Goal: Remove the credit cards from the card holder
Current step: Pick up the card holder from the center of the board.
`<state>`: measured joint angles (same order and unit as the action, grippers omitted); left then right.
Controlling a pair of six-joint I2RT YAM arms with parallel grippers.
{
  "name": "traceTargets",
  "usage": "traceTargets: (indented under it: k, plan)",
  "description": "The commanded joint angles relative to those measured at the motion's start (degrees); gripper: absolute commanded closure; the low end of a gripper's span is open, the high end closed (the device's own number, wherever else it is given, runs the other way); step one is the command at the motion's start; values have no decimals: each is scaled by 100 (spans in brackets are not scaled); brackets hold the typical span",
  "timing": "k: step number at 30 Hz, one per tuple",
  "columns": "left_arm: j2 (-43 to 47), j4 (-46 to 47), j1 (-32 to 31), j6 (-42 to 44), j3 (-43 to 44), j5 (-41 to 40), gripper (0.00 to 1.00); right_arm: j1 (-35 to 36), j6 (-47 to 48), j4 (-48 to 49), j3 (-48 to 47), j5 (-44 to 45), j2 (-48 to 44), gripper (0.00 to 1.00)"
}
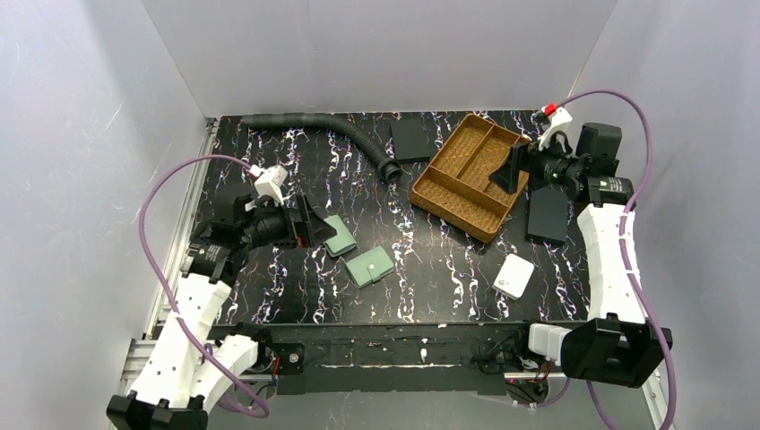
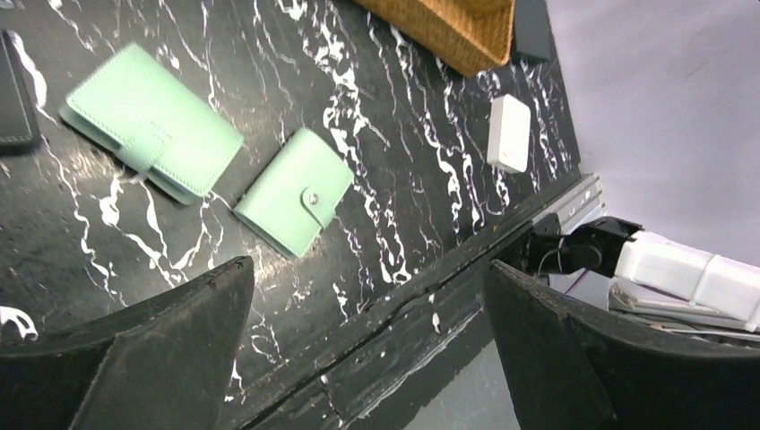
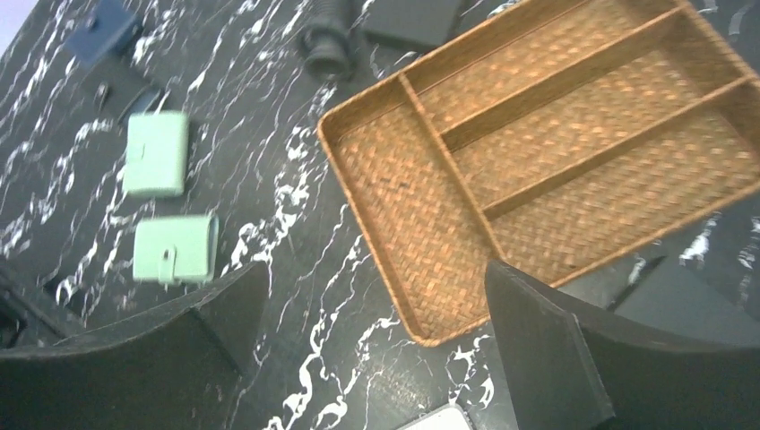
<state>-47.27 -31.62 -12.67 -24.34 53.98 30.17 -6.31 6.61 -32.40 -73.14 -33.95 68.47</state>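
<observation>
- Wallets in sage green, two alike, are lying flat and folded on the black marbled table (image 1: pixel 430 269). The far wallet (image 1: pixel 341 236) is sitting just in front of the left gripper (image 1: pixel 314 224), and the near wallet (image 1: pixel 370 266) is lying just beside it, toward the front edge.
- Which of the two is serving as the card holder, I cannot tell.
- Both snap tabs are looking fastened in the left wrist view.
- Credit cards are not showing anywhere, so they are presumably sitting inside.
- The left gripper is hovering near the wallets with its fingers spread wide, holding nothing.
- The right gripper (image 1: pixel 506 172) is hanging over the woven tray (image 1: pixel 448 213), well apart from the wallets, likewise spread and holding nothing.
- By my judgement, nothing is done yet. Unsnapping, opening and drawing out both cards are all remaining.
</observation>
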Motion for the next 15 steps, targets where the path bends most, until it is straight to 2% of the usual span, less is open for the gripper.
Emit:
traceTargets:
  k: [1, 4, 8, 11, 15]
  plan:
    - [-253, -214, -297, -170, -207, 127, 1, 7, 1083, -215, 371, -1060, -140, 0]
    - [-447, -345, -961, -206, -146, -505, 1, 7, 1464, -238, 715, -1432, -126, 0]
    - [-721, -595, -1934, -332, 16, -1693, 1, 7, 2462, -731, 1102, -2137, -21, 0]
    - [-941, -753, -2421, -578, 78, -2367, 1, 9, 3127, -1016, 1462, -2526, -4, 0]
    - [-1256, -758, -3148, -940, 195, -3267, 1, 7, 3346, -742, 2044, -2835, -91, 0]
